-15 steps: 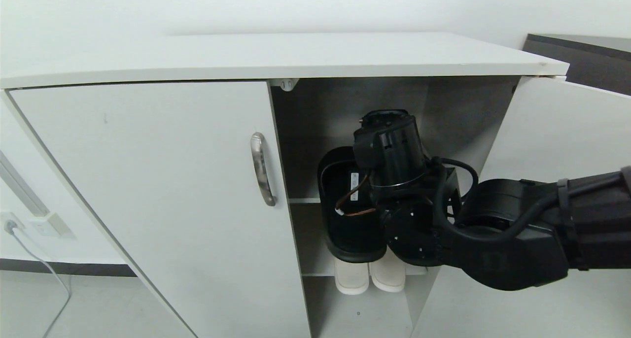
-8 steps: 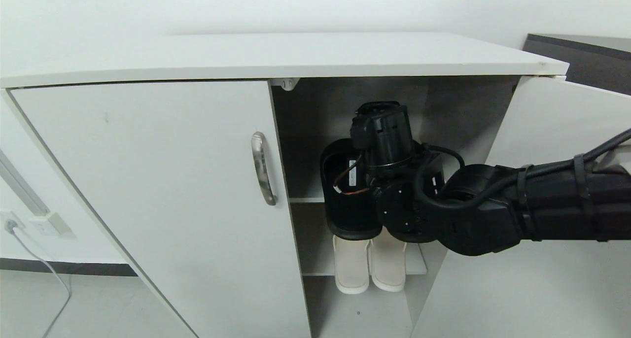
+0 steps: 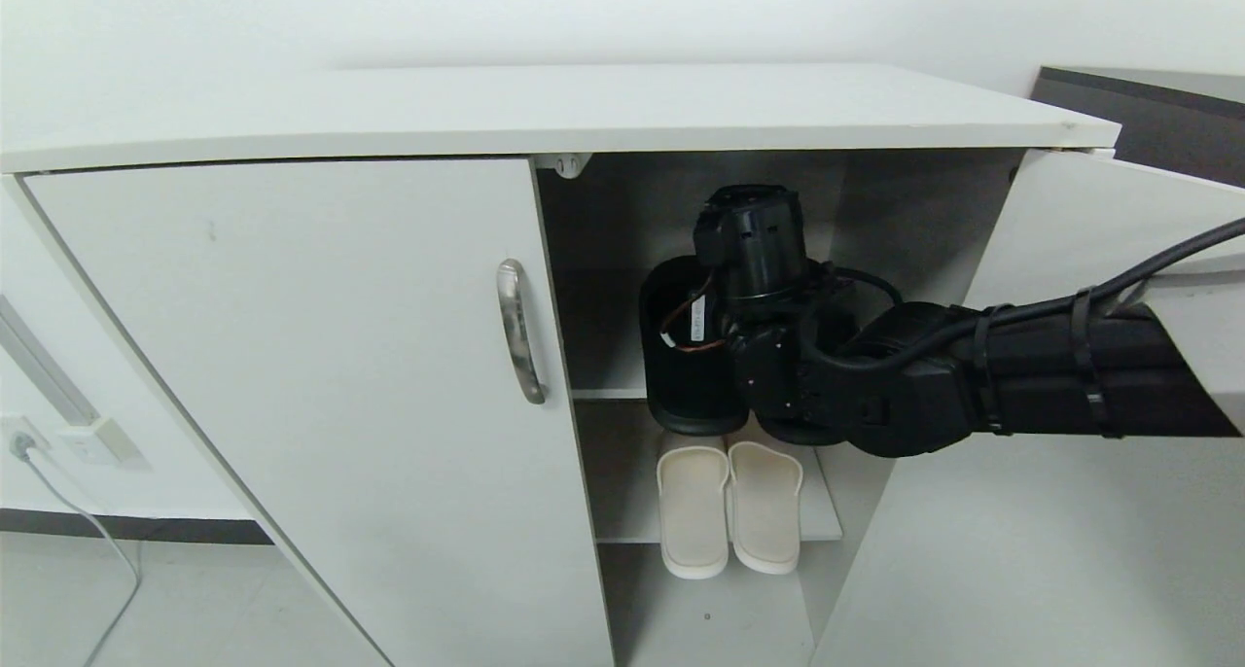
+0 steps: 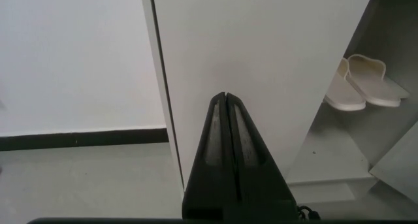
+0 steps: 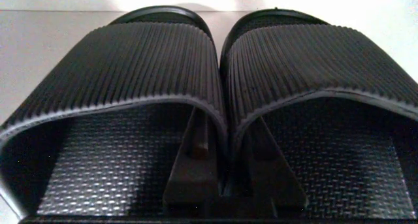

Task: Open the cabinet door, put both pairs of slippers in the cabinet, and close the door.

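Observation:
The white cabinet (image 3: 584, 103) has its left door (image 3: 292, 375) closed and its right door (image 3: 1070, 249) swung open. A pair of white slippers (image 3: 729, 507) (image 4: 359, 83) lies side by side on the lower shelf. My right arm is inside the upper compartment, carrying a pair of black ribbed slippers (image 3: 681, 356) (image 5: 157, 74) just above the upper shelf edge (image 3: 608, 393). The right gripper (image 5: 225, 162) is shut on the two slippers' inner walls, pinching them together. Low in front of the closed left door, my left gripper (image 4: 226, 103) is shut on nothing.
The closed door carries a metal handle (image 3: 517, 332). A wall socket with a cable (image 3: 19, 445) sits low at the far left. A dark panel (image 3: 1148, 113) stands behind the cabinet at the right. Bare floor lies below the doors.
My right arm has gone deeper into the cabinet with the black slippers, uncovering the white pair on the shelf below. The white slippers and doors have stayed put.

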Controlling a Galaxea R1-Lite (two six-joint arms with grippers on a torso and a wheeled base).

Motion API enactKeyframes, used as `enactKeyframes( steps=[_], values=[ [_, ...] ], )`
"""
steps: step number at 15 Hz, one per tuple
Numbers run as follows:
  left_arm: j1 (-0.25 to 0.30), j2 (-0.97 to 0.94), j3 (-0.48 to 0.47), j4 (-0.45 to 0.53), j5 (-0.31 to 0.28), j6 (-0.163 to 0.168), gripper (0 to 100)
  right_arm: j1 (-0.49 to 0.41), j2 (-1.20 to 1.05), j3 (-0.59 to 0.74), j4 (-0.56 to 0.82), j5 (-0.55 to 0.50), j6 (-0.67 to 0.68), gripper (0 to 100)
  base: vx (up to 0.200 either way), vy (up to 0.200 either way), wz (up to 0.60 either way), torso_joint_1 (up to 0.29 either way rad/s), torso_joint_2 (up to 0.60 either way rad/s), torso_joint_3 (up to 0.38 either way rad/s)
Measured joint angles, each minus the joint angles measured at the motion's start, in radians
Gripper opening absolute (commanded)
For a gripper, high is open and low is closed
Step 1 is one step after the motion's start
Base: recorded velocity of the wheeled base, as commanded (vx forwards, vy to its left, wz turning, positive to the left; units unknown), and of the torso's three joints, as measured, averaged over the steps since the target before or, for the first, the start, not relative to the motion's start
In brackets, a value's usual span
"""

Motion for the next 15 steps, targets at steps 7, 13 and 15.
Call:
enactKeyframes(
  steps=[7, 13, 15],
  values=[
    [0.0, 0.0, 0.0, 0.0, 0.0, 0.0, 0, -0.004, 0.024, -0.002, -0.002, 0.001, 0.005, 0, 0.0, 0.0, 0.0, 0.0, 0.0, 0.0],
    [0.001, 0.0, 0.0, 0.0, 0.001, -0.001, 0, -0.004, 0.023, 0.016, 0.001, 0.001, 0.01, 100, 0.0, 0.0, 0.0, 0.0, 0.0, 0.0],
    [0.001, 0.0, 0.0, 0.0, 0.001, 0.0, 0, 0.008, 0.001, 0.063, -0.001, -0.001, 0.013, 100, 0.0, 0.0, 0.0, 0.0, 0.0, 0.0]
  ],
)
